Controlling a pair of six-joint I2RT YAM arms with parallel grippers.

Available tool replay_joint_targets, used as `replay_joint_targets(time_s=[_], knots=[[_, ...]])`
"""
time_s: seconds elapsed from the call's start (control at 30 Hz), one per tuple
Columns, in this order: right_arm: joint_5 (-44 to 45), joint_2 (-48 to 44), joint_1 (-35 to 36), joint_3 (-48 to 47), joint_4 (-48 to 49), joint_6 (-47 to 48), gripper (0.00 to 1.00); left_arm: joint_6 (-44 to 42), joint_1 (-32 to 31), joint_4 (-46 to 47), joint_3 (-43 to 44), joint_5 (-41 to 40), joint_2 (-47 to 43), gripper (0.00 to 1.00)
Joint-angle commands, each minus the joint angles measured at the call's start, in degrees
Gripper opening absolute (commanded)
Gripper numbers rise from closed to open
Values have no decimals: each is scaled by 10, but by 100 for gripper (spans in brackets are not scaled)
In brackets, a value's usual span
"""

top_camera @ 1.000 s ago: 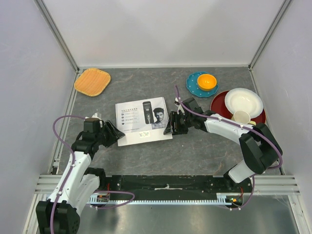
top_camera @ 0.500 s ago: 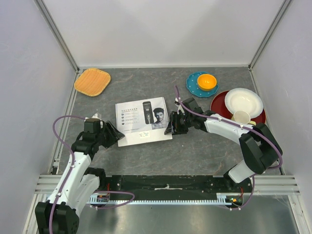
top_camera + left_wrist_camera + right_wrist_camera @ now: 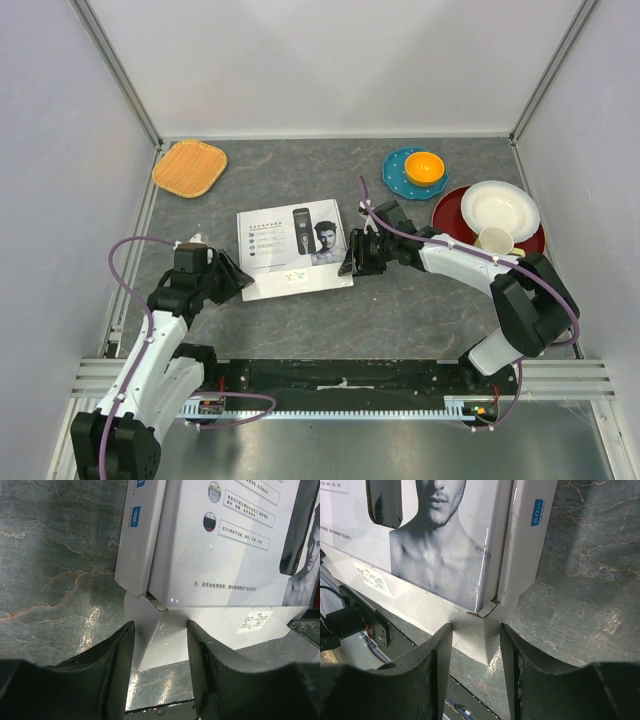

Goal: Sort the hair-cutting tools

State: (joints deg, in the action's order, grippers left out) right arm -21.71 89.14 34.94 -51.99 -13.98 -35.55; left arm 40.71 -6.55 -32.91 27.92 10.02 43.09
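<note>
A closed white box (image 3: 292, 250) lies flat at the table's middle, its lid printed with a clipper and a man's face. The clipper, comb guards, brush, cable and small bits are out of view. My left gripper (image 3: 238, 275) is at the box's near left corner. In the left wrist view (image 3: 160, 630) its jaws are open and straddle that corner of the box (image 3: 220, 555). My right gripper (image 3: 347, 262) is at the near right corner. In the right wrist view (image 3: 476, 630) its jaws are open around the corner of the box (image 3: 445, 545), where the lid sits slightly raised.
An orange woven mat (image 3: 189, 166) lies at the back left. At the back right are a teal plate (image 3: 400, 180) holding an orange bowl (image 3: 424, 168), and a red plate (image 3: 452, 215) carrying a white bowl (image 3: 499, 208) and a cup (image 3: 494, 240).
My left gripper has edged slightly toward the near edge. The box and the right arm have not visibly moved.
</note>
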Motion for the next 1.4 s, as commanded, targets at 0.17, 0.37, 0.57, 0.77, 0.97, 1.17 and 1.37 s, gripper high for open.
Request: replay_joint_targets(time_s=[0.17,0.37,0.57,0.77,0.97,1.17,1.37], knots=[[45,3,2,15,27,4,48,30,-6,33,-14,-22,15,46],[82,8,3,15,31,6,48,40,-7,71,-52,-37,30,46],[127,-48,24,-15,29,24,57,33,-7,36,-6,-54,16,44],[171,-96,60,-35,24,44,60,17,-7,35,62,-55,-22,48],[177,-89,78,-15,41,36,52,18,-9,118,73,27,45,48],[190,-70,87,8,52,10,46,20,-28,178,76,44,134,48],[184,-42,89,8,61,-7,44,22,-46,218,68,41,205,47]])
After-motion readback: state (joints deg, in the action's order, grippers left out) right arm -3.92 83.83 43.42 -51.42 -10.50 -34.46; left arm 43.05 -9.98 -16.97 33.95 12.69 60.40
